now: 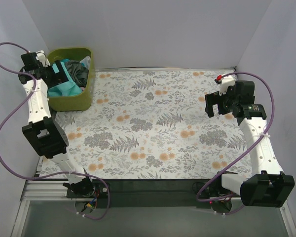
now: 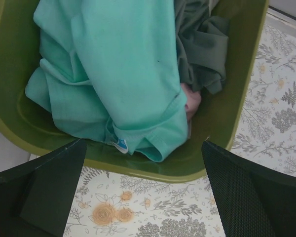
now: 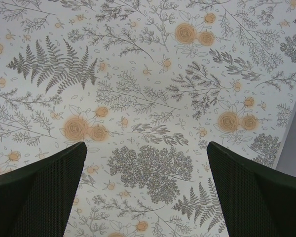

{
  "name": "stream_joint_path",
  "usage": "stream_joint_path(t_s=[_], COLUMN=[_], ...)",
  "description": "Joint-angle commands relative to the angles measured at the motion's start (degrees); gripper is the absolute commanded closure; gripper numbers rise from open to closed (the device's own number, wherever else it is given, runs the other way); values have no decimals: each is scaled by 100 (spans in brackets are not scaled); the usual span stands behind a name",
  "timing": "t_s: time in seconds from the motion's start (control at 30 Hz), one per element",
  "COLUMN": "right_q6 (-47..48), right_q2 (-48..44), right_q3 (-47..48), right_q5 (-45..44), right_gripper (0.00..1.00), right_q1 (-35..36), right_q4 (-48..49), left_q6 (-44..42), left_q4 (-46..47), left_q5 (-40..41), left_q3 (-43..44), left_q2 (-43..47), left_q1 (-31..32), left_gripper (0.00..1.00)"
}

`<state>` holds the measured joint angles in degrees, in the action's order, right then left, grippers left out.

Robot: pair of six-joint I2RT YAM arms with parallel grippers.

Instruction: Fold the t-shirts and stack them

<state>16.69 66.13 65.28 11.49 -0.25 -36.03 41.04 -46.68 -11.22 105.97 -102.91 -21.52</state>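
A green basket [image 1: 84,96] at the table's back left holds crumpled t-shirts: a teal one [image 2: 118,69] on top, a dark grey-green one [image 2: 202,49] beside it, and a bit of pink fabric [image 2: 192,102] under them. My left gripper [image 1: 59,76] hovers over the basket, open and empty; in the left wrist view [image 2: 143,173] its fingers frame the basket's near rim [image 2: 153,170]. My right gripper [image 1: 217,104] is open and empty above the bare floral tablecloth at the right [image 3: 145,168].
The floral cloth [image 1: 153,123] covers the whole table. White walls close in at the back and both sides. Purple cables loop beside both arms.
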Motion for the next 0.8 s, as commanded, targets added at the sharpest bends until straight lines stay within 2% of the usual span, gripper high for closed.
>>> stream_joint_path(t_s=[0.0,0.2,0.3,0.53,0.67,0.77], right_q6=[28,28,10,1,-8,-8], right_q2=[-39,32,75,102,120,128], right_q3=[170,240,231,222,249,266], right_q5=[187,179,152,135,126,117], right_gripper=[2,2,2,2,2,2], right_q1=[-10,-10,-10,-10,-10,-10], right_q4=[70,61,70,61,61,61], left_q6=[-166,-96,-69,-87,0,89], left_q4=[9,527,660,835,792,686], left_q5=[-99,-204,-398,-600,-679,-846], left_q3=[275,81,125,459,1046,1625], left_q2=[-333,-826,-1011,-1354,-1320,-1162], left_q1=[-142,-327,-318,-336,-379,-406], left_gripper=[2,2,6,52,100,100])
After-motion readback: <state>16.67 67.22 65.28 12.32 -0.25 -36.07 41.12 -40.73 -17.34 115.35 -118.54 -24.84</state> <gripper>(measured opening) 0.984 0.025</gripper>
